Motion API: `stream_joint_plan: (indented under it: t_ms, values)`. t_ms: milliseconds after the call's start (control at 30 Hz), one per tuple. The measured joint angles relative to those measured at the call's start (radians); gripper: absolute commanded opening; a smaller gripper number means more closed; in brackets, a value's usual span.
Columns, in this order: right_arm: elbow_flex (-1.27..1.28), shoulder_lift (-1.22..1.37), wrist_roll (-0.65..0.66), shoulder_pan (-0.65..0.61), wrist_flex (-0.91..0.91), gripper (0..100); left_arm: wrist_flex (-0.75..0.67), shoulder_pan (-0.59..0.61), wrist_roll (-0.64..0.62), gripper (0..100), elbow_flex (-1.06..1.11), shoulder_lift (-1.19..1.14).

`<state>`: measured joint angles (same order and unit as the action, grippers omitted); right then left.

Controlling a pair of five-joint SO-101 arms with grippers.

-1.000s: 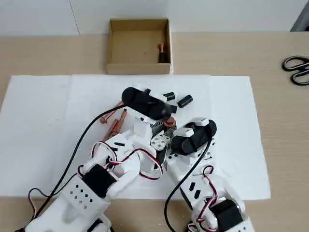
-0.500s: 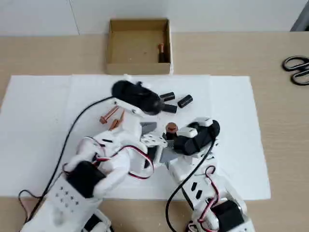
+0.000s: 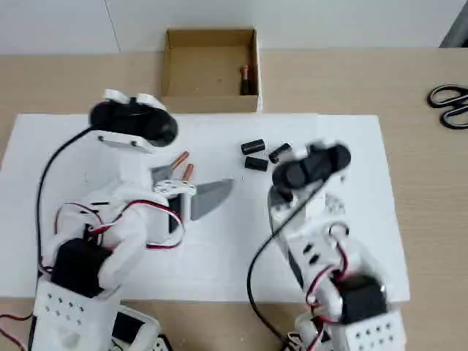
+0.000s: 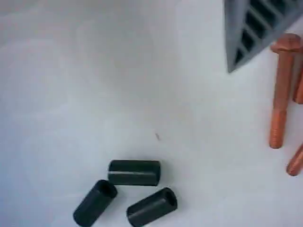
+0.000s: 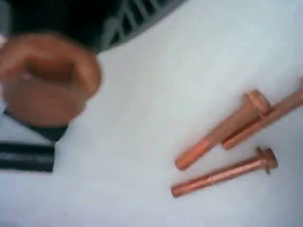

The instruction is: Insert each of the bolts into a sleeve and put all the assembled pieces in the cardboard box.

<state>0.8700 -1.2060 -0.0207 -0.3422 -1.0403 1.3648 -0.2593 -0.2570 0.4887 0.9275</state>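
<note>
Both arms have been drawn apart; the left fingers (image 3: 212, 196) are held open, empty; the right fingers (image 5: 129, 18) are closed on a bolt (image 5: 47, 80); three sleeves (image 3: 253, 146) lie near the cardboard box (image 3: 210, 104), one assembled piece (image 3: 246, 79) inside it.

This looks like a small robotics lab or hobby workbench. Two white plastic arms (image 3: 110, 241) with bare servo wires (image 3: 164, 245) stand on a pale wooden desk (image 3: 66, 80) against a plain white wall (image 3: 307, 18). A white sheet (image 3: 351, 219) is spread under the left claw (image 3: 191, 184). Loose copper bolts (image 3: 183, 174) lie just beside it, and black sleeves (image 3: 254, 146) a little further out. Beyond the claw sits a cardboard box (image 3: 208, 104), and scissors (image 3: 450, 104) lie well off to its right.
</note>
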Motion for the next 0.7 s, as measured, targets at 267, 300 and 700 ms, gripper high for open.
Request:
stream_joint_plan:
  t_ms: [267,300,700]
  values:
    - [-0.535,0.647,0.041,0.005,0.127,0.4,0.000,0.101,0.015,36,0.006,0.000]
    - [-0.597,0.730,0.044,0.006,0.169,0.4,0.000,0.117,0.017,36,0.006,0.000]
    - [-1.261,1.665,0.048,0.006,0.575,0.4,0.000,0.270,0.015,36,0.080,0.000]
